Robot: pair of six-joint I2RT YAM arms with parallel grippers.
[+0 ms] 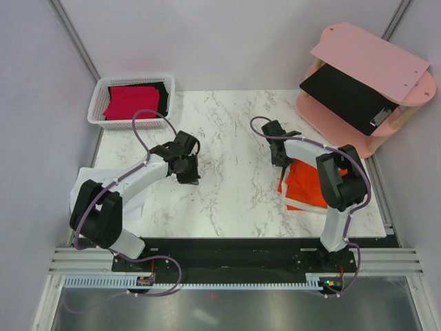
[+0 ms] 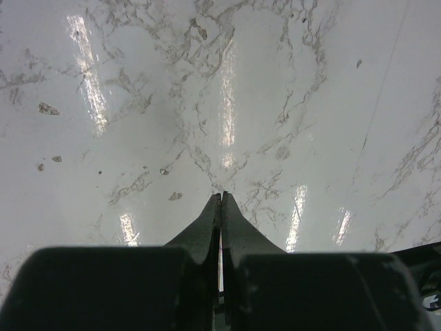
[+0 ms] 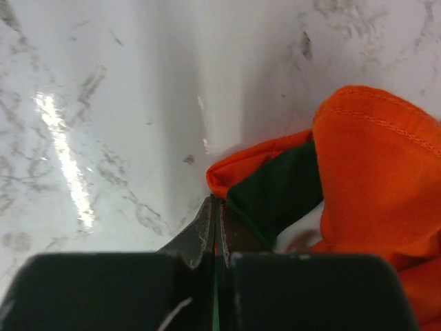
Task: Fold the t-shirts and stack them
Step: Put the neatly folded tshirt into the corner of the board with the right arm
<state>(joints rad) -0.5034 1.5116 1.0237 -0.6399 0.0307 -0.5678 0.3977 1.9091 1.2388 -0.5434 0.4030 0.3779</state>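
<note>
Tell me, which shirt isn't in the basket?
The bright orange cloth t-shirt. It lies on the marble table beside the right hand, while the crimson-red shirt and black shirt sit in the white plastic basket.

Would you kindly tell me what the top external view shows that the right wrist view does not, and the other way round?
Only the top external view shows the white basket holding the crimson-red shirt and black shirt, the pink shelf with the black clipboard, and the left gripper over bare marble. Only the right wrist view shows the orange shirt's stitched hem and a dark green patch beside the shut right gripper. Both show the orange shirt, the right gripper and the marble table.
</note>
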